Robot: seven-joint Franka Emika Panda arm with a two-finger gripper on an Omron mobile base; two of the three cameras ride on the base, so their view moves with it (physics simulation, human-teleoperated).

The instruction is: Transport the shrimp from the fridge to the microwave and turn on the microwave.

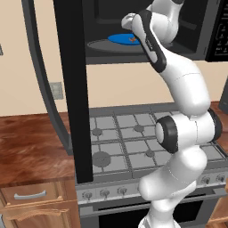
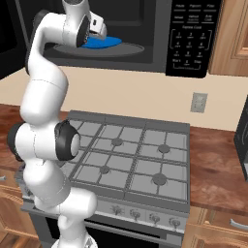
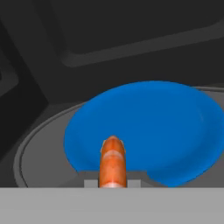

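With the black microwave [image 2: 145,34] standing open above the grey gas stove [image 2: 131,160], the white arm reaches into its cavity. Two-finger gripper [image 3: 113,183] clamped tight on the small curled orange-pink shrimp [image 3: 113,162], holding it just over the near edge of the round blue plate [image 3: 166,131]. Plate sits on the grey turntable [image 3: 43,144]. Likely reason for the hold: lining up a drop onto the plate. Keypad panel [image 2: 191,36] untouched; door not yet closed.
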